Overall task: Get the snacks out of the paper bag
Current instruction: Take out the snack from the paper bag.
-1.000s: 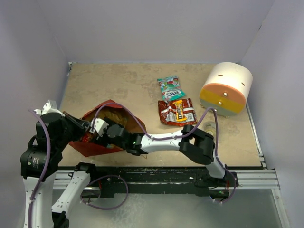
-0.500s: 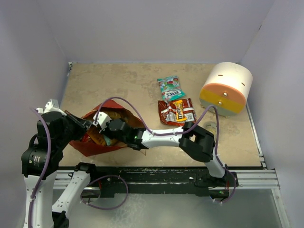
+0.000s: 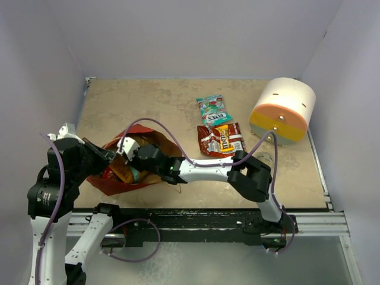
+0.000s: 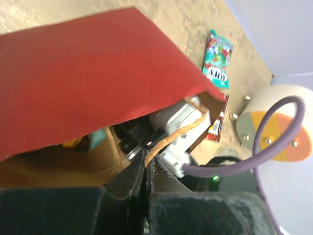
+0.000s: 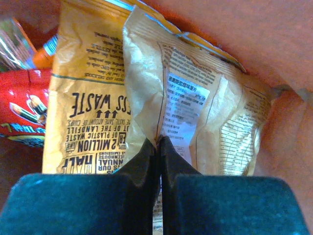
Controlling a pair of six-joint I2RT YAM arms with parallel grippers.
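Observation:
The paper bag (image 3: 113, 181), red outside and brown inside, stands upright at the near left with its mouth facing up. My left gripper (image 3: 110, 155) is shut on the bag's brown rim (image 4: 171, 137), holding the mouth up. My right gripper (image 3: 126, 165) is reached inside the bag. In the right wrist view the right gripper (image 5: 159, 141) is shut on a fold of an orange-yellow snack packet (image 5: 205, 112). Beside it lie a second yellow packet (image 5: 83, 93) and a red one (image 5: 19, 105). Outside the bag lie a teal packet (image 3: 212, 109) and a red-and-silver packet (image 3: 222, 139).
A white cylinder with an orange-yellow band (image 3: 282, 111) stands at the back right. A small clear tape roll (image 3: 265, 159) lies just in front of it. My right arm stretches across the table's near part, its purple cable looping over the bag. Walls enclose three sides.
My right gripper has pushed deeper into the bag and closed from open onto the orange-yellow packet. The left gripper has kept its hold on the bag's rim.

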